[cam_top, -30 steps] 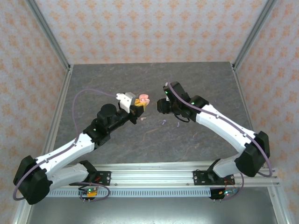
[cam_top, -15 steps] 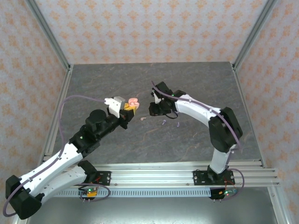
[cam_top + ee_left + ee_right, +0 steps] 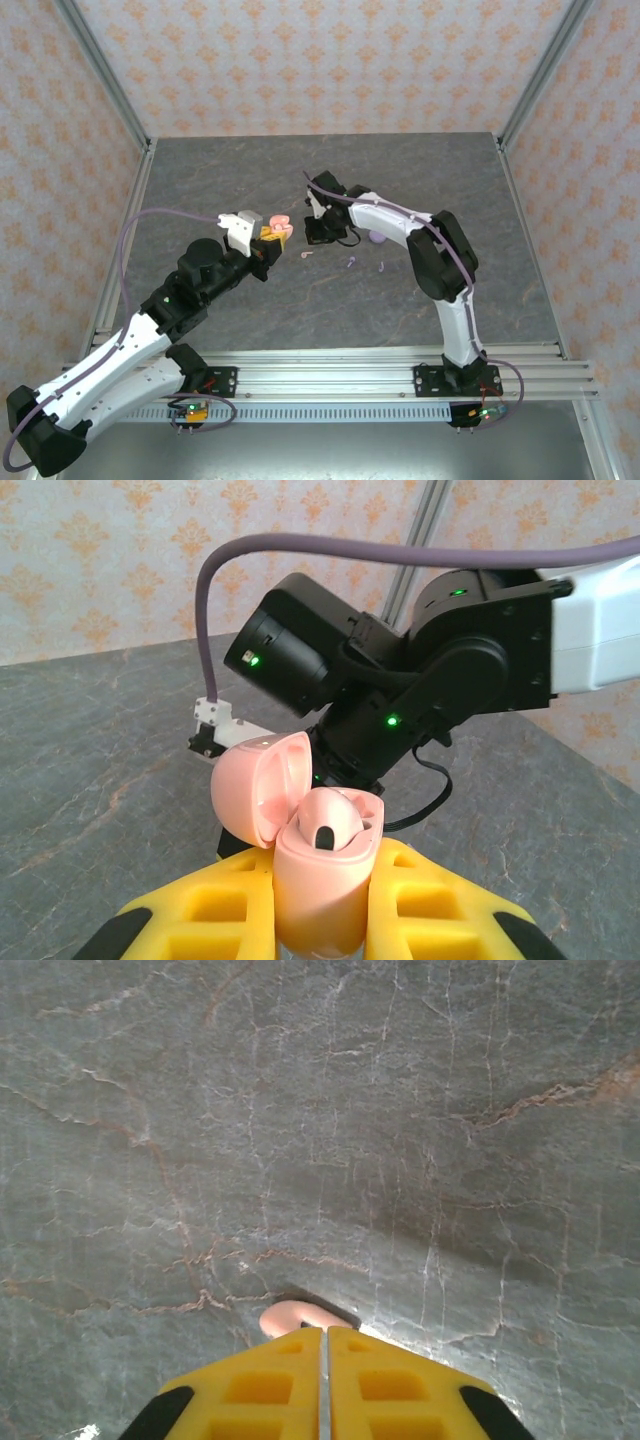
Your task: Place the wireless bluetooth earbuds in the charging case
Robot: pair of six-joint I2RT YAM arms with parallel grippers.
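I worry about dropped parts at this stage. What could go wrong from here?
1. The right gripper is shut, and the pink earbud only peeks out beyond it. I cannot tell whether the earbud is pinched. A hold that shallow might slip on lifting.
2. The left gripper holds the open pink case close to the right arm. A slightly misjudged approach could knock its lid or push the case askew.

Salmon-pink case (image 3: 322, 875), yellow pincer pads (image 3: 250, 1400), grey veined table (image 3: 300, 1110), peach floral walls (image 3: 320, 60)
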